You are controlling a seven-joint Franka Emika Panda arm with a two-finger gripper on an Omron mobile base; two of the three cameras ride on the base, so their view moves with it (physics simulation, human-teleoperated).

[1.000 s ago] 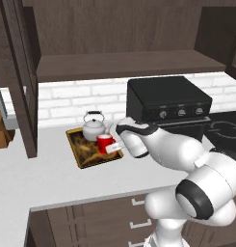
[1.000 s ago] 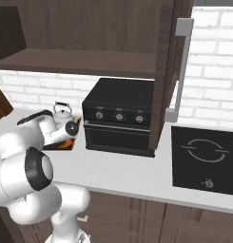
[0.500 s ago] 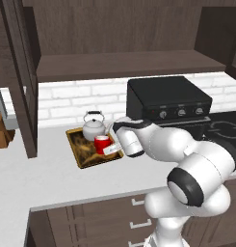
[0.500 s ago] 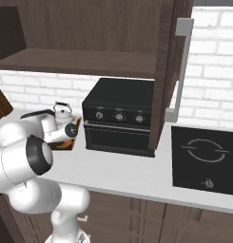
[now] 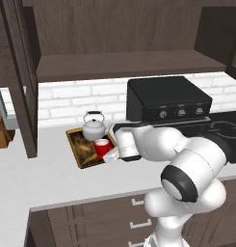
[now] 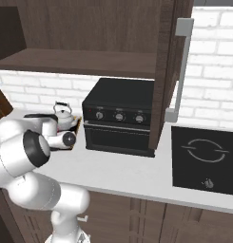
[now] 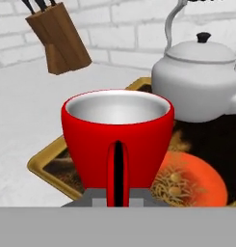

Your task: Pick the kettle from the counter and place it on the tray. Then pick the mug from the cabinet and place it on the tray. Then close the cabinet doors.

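Knife block (image 5: pixel 0 131) at far left, cut off by the frame edge and the open cabinet door (image 5: pixel 19 82). Tray (image 5: pixel 73 147) on the table (image 5: pixel 37 178), partly hidden by the arm. Kettle (image 5: pixel 94 128) at the tray's back; mug (image 7: pixel 117 140) in front, upright, handle clenched by the hand (image 7: pixel 117 198). Oven (image 5: pixel 167 99) stands right, near the tray edge.
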